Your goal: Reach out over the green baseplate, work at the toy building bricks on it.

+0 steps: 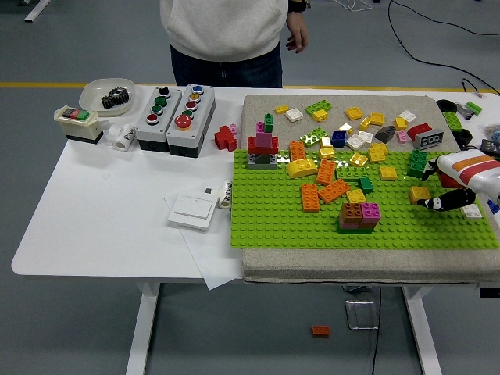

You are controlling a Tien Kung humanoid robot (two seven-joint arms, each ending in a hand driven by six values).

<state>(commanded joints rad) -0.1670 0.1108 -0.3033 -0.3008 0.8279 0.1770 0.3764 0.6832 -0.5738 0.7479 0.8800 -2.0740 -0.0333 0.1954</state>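
Reaching in from the right edge, black fingertips of the right hand lying beside a small yellow-orange brick on the green baseplate; contact or pinch impossible to confirm at this size. Sitting just above, a dark green brick. Standing mid-plate, a brown and pink stack, with orange bricks lying behind it. Resting on a beige mat, baseplate occupying the white table right half. Standing at the far side, a person, one hand hanging clear of the table.
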